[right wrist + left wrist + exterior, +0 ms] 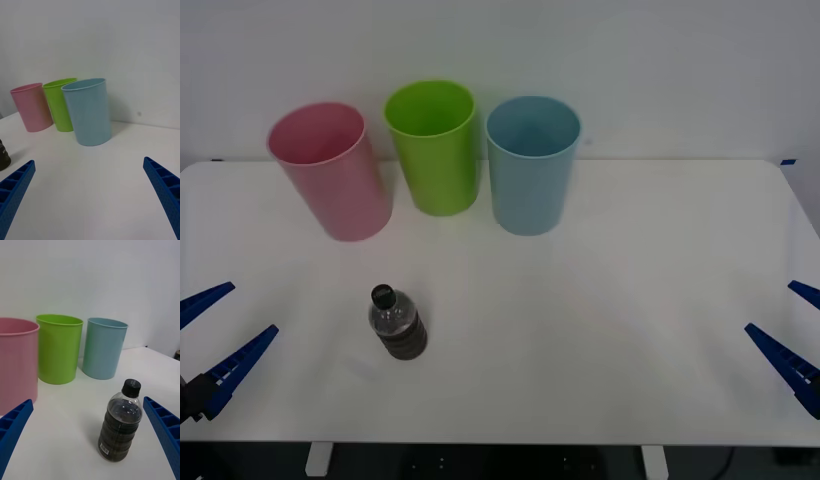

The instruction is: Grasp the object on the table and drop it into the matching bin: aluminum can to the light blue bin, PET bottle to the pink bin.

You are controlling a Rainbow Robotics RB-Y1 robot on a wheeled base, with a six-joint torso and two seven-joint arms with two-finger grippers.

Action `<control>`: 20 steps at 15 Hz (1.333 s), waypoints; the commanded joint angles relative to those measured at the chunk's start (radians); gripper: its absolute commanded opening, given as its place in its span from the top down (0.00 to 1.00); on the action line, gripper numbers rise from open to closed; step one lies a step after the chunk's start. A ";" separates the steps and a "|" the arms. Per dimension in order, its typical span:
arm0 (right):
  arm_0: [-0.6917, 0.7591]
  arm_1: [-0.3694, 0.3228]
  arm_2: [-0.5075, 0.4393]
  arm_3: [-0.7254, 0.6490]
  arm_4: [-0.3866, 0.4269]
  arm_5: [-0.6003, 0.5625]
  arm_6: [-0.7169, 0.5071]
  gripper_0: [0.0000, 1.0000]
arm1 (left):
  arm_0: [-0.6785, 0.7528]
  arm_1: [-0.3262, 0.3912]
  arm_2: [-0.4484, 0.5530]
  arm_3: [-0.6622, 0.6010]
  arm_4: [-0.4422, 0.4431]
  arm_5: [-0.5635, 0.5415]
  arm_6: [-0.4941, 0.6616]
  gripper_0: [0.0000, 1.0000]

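Note:
The PET bottle (395, 325), small and clear with a black cap and dark lower body, stands upright on the white table (600, 300), left of the middle. My left gripper (225, 330) is open at the table's left edge, a short way from the bottle. In the left wrist view the bottle (120, 422) stands between and just ahead of the open fingers (15, 427). My right gripper (790, 325) is open at the far right edge, holding nothing. The pink bin (330, 170) stands at the back left and the light blue bin (532, 165) at the back middle.
A lime green bin (435, 145) stands between the pink and light blue bins, all three in a row near the table's far edge by the white wall. Bare tabletop stretches from the bottle to the right gripper. The right wrist view catches the bottle's edge (3, 155).

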 commanded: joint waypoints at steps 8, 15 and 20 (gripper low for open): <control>0.000 0.000 0.000 0.000 0.000 0.000 0.000 0.00 | 0.030 -0.015 -0.017 0.009 0.041 0.019 -0.003 0.00; 0.000 0.000 0.000 0.000 0.000 0.000 0.000 0.00 | 0.062 -0.013 -0.059 0.012 -0.031 0.036 -0.048 0.00; 0.000 0.000 0.000 0.000 0.000 0.000 0.000 0.00 | 0.041 -0.015 -0.123 0.046 -0.059 0.048 -0.141 0.00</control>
